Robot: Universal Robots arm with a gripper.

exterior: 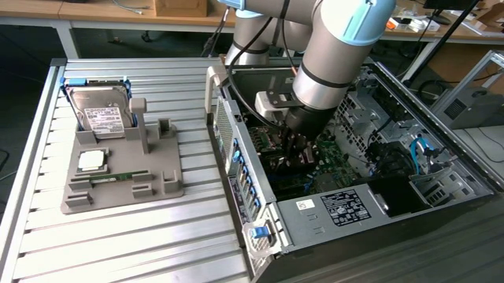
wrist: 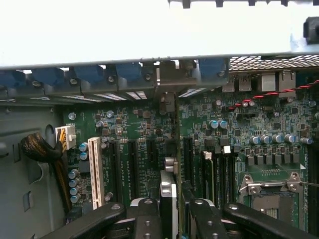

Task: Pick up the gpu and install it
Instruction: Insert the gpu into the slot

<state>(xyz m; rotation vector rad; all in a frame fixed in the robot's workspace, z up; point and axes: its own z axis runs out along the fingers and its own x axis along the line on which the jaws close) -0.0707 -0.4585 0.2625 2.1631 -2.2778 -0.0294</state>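
My gripper [exterior: 297, 148] is down inside the open computer case [exterior: 331, 212], just above the motherboard [wrist: 124, 134]. In the wrist view the gpu [wrist: 168, 191] shows edge-on as a narrow dark strip running straight out from between my two black fingers [wrist: 147, 219]. The gripper [wrist: 172, 221] is shut on it. The card stands upright over the expansion slots [wrist: 142, 159], in line with them. Its far end, with a metal bracket [wrist: 168, 82], reaches the case's rear wall. Whether its lower edge sits in a slot I cannot tell.
A grey parts holder [exterior: 118, 177] on the slatted table [exterior: 118, 247] carries a silver hard drive [exterior: 101, 115], a processor chip [exterior: 93, 158] and a green memory stick [exterior: 118, 175]. A white PCI slot [wrist: 95, 172], braided cables [wrist: 42, 149] and the CPU socket [wrist: 271, 191] flank the card.
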